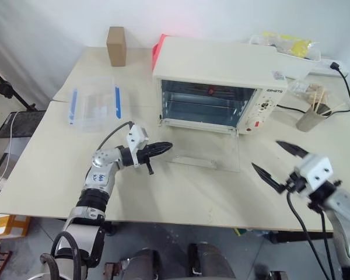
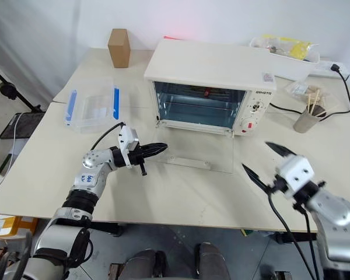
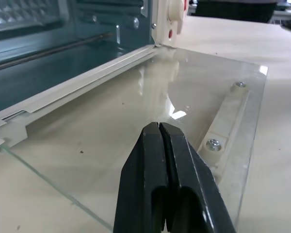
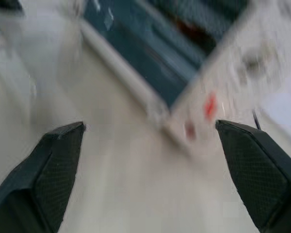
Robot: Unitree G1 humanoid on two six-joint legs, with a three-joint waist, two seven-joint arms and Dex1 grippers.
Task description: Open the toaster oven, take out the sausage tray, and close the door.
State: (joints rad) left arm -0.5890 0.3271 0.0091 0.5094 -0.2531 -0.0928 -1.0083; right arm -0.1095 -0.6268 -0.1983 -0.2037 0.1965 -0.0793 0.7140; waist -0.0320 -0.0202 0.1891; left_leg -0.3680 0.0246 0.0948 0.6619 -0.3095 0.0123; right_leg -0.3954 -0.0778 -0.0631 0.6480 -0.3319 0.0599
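Left eye view is showing the door [image 1: 205, 153] lying flat on the counter [image 1: 181, 198], exposing the toaster oven [image 1: 221, 87]; left pincer [image 1: 163, 147] closed, empty; right pincer [image 1: 280, 160] gaping wide, likely readying for the tray.

One toaster oven [image 1: 221, 76], one clear plastic box [image 1: 93, 105], one cardboard block [image 1: 116, 45], one cup [image 1: 310, 119], two pincers.

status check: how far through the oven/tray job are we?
Done: the door lies flat open on the table in front of the toaster oven. In hand: nothing; the left claw is shut and empty beside the door's left edge, and the right claw is wide open, off to the door's right. Left: the sausage tray sits inside the oven with something red on it; pull it out, then close the door.
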